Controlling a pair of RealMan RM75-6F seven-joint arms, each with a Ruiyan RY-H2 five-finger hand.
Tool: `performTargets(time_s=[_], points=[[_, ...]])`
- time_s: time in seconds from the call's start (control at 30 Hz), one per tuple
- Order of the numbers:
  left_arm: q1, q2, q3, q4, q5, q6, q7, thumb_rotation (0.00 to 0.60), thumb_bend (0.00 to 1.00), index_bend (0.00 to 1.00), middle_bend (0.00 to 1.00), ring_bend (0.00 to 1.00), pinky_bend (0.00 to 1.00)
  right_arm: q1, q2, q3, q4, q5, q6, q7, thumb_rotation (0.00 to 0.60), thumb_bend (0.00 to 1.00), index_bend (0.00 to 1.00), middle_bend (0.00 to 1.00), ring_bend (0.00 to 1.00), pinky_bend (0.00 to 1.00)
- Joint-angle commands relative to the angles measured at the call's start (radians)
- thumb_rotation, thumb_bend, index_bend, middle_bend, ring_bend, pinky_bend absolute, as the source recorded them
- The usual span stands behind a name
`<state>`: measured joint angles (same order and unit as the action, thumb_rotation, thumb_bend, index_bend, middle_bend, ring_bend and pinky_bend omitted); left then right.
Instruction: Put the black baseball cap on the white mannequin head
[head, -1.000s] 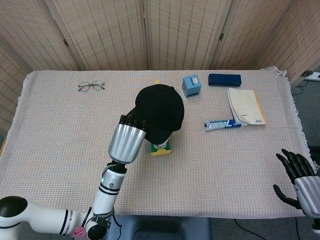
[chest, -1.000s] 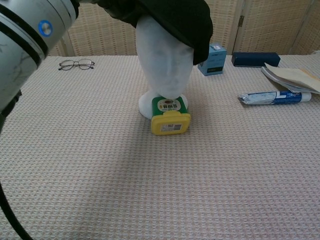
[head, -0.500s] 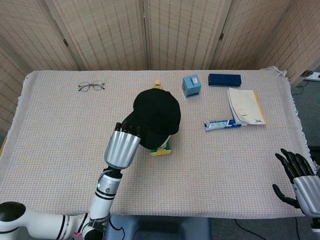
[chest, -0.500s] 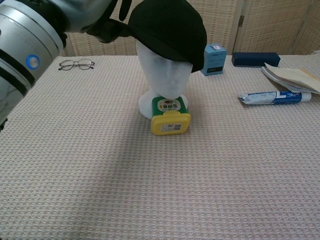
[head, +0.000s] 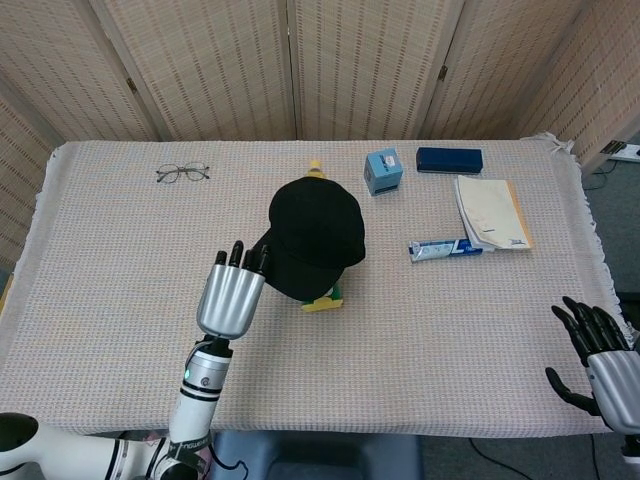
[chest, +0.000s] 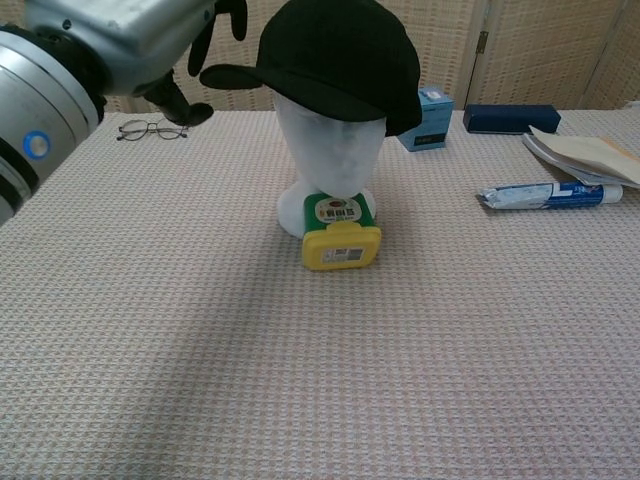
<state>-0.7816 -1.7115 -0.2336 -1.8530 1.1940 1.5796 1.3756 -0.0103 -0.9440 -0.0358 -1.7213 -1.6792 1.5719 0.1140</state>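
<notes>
The black baseball cap (head: 314, 232) (chest: 336, 58) sits on top of the white mannequin head (chest: 331, 160), its brim pointing to the left in the chest view. My left hand (head: 231, 295) (chest: 130, 45) hovers just left of the brim with fingers spread, holding nothing and apart from the cap. Fingers spread and empty, my right hand (head: 597, 356) waits at the table's near right corner in the head view.
A yellow-lidded green container (chest: 341, 237) lies against the mannequin's base. Glasses (head: 182, 173) lie at the back left. A blue box (head: 383, 171), a dark case (head: 449, 159), a booklet (head: 491, 211) and a toothpaste tube (head: 450, 248) lie at the back right.
The left hand lowered the cap onto the mannequin head, let go of the brim and drew back to the left and toward me. The right hand stayed put.
</notes>
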Motion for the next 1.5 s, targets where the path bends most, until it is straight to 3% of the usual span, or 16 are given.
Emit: performTargets(time_s=[0.03,0.2,0.33,0.5,0.6,0.7,0.77,0.87,0.97,1.2,1.33,1.5], points=[[0.022,0.010,0.012,-0.011,-0.024,0.000,-0.005,0.600,0.25,0.30,0.55,0.34,0.63,-0.001,0.001,0.000,0.002,-0.002,0.003,0.002,0.600,0.30,0.00,0.00,0.00,0.00],[0.051,0.035,0.017,-0.026,-0.058,0.003,-0.025,0.600,0.24,0.27,0.53,0.33,0.62,-0.001,-0.001,-0.001,0.001,-0.001,-0.001,-0.002,0.600,0.29,0.00,0.00,0.00,0.00],[0.088,0.076,0.021,0.016,-0.079,-0.007,-0.112,0.600,0.24,0.26,0.51,0.32,0.62,0.001,-0.003,-0.001,-0.001,0.001,-0.005,-0.010,0.600,0.30,0.00,0.00,0.00,0.00],[0.147,0.147,0.017,0.065,-0.150,-0.039,-0.244,0.600,0.22,0.19,0.41,0.25,0.55,0.001,-0.008,0.002,-0.003,0.008,-0.009,-0.024,0.600,0.30,0.00,0.00,0.00,0.00],[0.177,0.209,0.013,0.077,-0.212,-0.107,-0.348,0.600,0.22,0.13,0.33,0.22,0.52,0.004,-0.015,0.005,-0.005,0.016,-0.017,-0.039,0.600,0.30,0.00,0.00,0.00,0.00],[0.193,0.298,0.007,0.070,-0.309,-0.251,-0.468,0.600,0.22,0.04,0.20,0.17,0.47,0.011,-0.024,0.010,-0.010,0.033,-0.036,-0.063,0.600,0.30,0.00,0.00,0.00,0.00],[0.200,0.346,0.017,0.101,-0.310,-0.330,-0.555,0.600,0.22,0.01,0.16,0.15,0.45,0.018,-0.030,0.013,-0.013,0.044,-0.053,-0.081,0.600,0.30,0.00,0.00,0.00,0.00],[0.234,0.393,0.032,0.153,-0.226,-0.391,-0.748,0.600,0.22,0.00,0.15,0.13,0.43,0.027,-0.039,0.016,-0.017,0.059,-0.074,-0.105,0.600,0.30,0.00,0.00,0.00,0.00],[0.288,0.443,0.067,0.209,-0.071,-0.399,-0.984,0.600,0.22,0.00,0.14,0.13,0.43,0.034,-0.043,0.017,-0.021,0.065,-0.090,-0.117,0.600,0.30,0.00,0.00,0.00,0.00],[0.455,0.531,0.188,0.328,0.221,-0.233,-1.421,0.600,0.22,0.00,0.12,0.11,0.41,0.036,-0.046,0.012,-0.023,0.077,-0.107,-0.132,0.600,0.30,0.00,0.00,0.00,0.00],[0.547,0.520,0.223,0.399,0.271,-0.100,-1.450,0.600,0.22,0.00,0.12,0.10,0.40,0.049,-0.053,0.014,-0.028,0.092,-0.136,-0.150,0.600,0.30,0.00,0.00,0.00,0.00],[0.622,0.524,0.261,0.377,0.290,-0.032,-1.383,0.600,0.22,0.00,0.11,0.09,0.39,0.069,-0.063,0.019,-0.028,0.113,-0.175,-0.169,0.600,0.30,0.00,0.00,0.00,0.00]])
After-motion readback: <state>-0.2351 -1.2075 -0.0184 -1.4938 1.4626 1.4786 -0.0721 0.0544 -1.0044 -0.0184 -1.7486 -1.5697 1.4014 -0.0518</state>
